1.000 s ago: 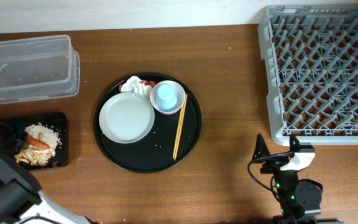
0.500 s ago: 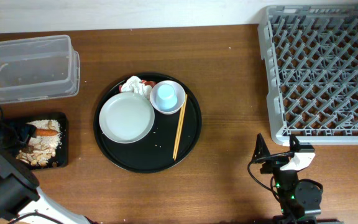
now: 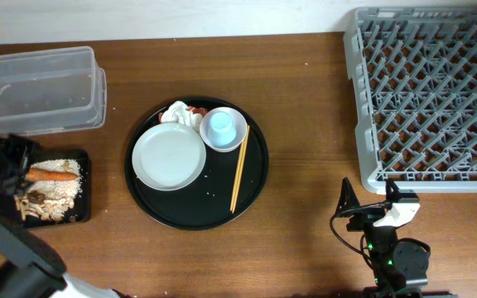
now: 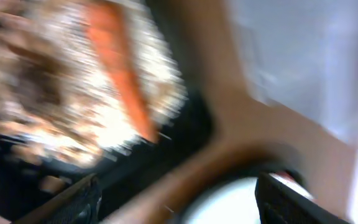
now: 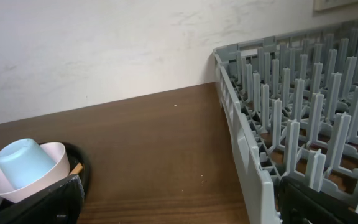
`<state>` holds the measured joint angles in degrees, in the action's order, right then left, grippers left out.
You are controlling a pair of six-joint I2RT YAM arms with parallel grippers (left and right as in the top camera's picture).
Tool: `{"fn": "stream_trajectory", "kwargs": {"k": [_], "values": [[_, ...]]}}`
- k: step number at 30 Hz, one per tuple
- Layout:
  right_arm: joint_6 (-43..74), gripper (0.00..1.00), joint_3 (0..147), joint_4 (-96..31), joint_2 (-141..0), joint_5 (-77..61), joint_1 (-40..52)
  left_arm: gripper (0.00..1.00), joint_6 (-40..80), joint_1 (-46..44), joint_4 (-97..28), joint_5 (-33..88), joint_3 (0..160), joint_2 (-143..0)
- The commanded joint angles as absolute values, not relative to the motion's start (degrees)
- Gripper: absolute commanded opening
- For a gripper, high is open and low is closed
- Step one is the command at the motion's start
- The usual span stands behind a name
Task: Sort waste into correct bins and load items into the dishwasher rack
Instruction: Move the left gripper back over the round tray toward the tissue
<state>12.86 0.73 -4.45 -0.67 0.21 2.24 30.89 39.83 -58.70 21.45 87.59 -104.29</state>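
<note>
The orange carrot lies on whitish crumbs and dark scraps in the shallow black tray. My left gripper hovers open at that tray's left end, nothing between its fingers. The left wrist view is blurred but shows the carrot free, above the open left gripper. The clear tub stands behind. On the round black tray are a white plate, a bowl holding the light-blue cup, chopsticks, a tissue and a red wrapper. My right gripper rests open, empty.
The grey dishwasher rack fills the back right, its near wall close to my right gripper. In the right wrist view the rack stands on the right and the bowl with the cup on the left.
My left gripper opened and let go of the carrot, which now lies on the crumbs in the black tray. The left arm drew back toward the tub. The right arm stayed still.
</note>
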Motion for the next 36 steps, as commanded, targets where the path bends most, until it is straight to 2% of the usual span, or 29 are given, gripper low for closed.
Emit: {"fn": "stream_trajectory", "kwargs": {"k": [1,6,10,16,18,20,22,25,26,36], "values": [[12.3,0.98,0.3,-4.7,-0.2,0.7,2.5,0.79,28.6,34.9,-58.5,30.2,88.7,-98.8],[12.3,0.98,0.3,-4.7,-0.2,0.7,2.5,0.79,18.2,21.7,-58.4,26.8,88.5,-97.5],[12.3,0.98,0.3,-4.7,-0.2,0.7,2.5,0.79,18.4,6.5,-57.8,9.4,86.8,-97.7],[12.3,0.98,0.3,-4.7,-0.2,0.7,2.5,0.80,18.3,-8.6,-53.7,1.9,85.4,-97.9],[12.3,0.98,0.3,-4.7,-0.2,0.7,2.5,0.85,18.3,-11.9,-51.9,1.7,85.3,-98.0],[12.3,0.98,0.3,-4.7,-0.2,0.7,2.5,0.87,18.3,-14.7,-50.3,1.7,85.3,-98.1],[12.3,0.98,0.3,-4.7,-0.2,0.7,2.5,0.94,18.3,-17.0,-48.8,1.7,85.3,-98.4],[12.3,0.98,0.3,-4.7,-0.2,0.7,2.5,0.95,18.3,-19.4,-47.5,1.7,85.3,-98.8],[12.3,0.98,0.3,-4.7,-0.2,0.7,2.5,0.99,18.3,-19.8,-46.9,1.7,85.3,-99.0],[12.3,0.98,0.3,-4.7,-0.2,0.7,2.5,0.98,18.3,-19.8,-44.3,-0.8,85.3,-99.4]]}}
